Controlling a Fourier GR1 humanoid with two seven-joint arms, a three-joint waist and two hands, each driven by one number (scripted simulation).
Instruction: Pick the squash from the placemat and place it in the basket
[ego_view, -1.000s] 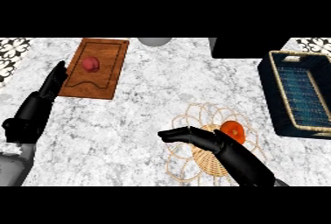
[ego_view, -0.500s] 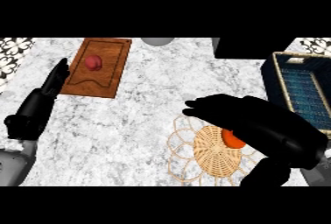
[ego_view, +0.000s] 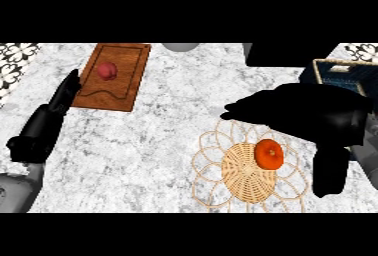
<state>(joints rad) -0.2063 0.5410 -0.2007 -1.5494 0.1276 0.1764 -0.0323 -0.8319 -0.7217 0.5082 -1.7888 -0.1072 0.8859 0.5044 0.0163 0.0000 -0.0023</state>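
Looming above the placemat (ego_view: 249, 172), the right hand (ego_view: 310, 112) spreads open beside the orange squash (ego_view: 269, 153), hiding much of the basket (ego_view: 341, 70). The left hand (ego_view: 52, 117) rests open by a wooden board (ego_view: 114, 75).

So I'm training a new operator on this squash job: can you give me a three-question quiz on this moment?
1. True or false: the squash lies on the placemat.
2. What holds the red item? A) basket B) wooden board C) placemat
3. Fill in: the right hand hovers ___ the squash, not touching it.

Key: 1 true; 2 B, the wooden board; 3 above. The basket is partly hidden; the left hand rests open at the left.
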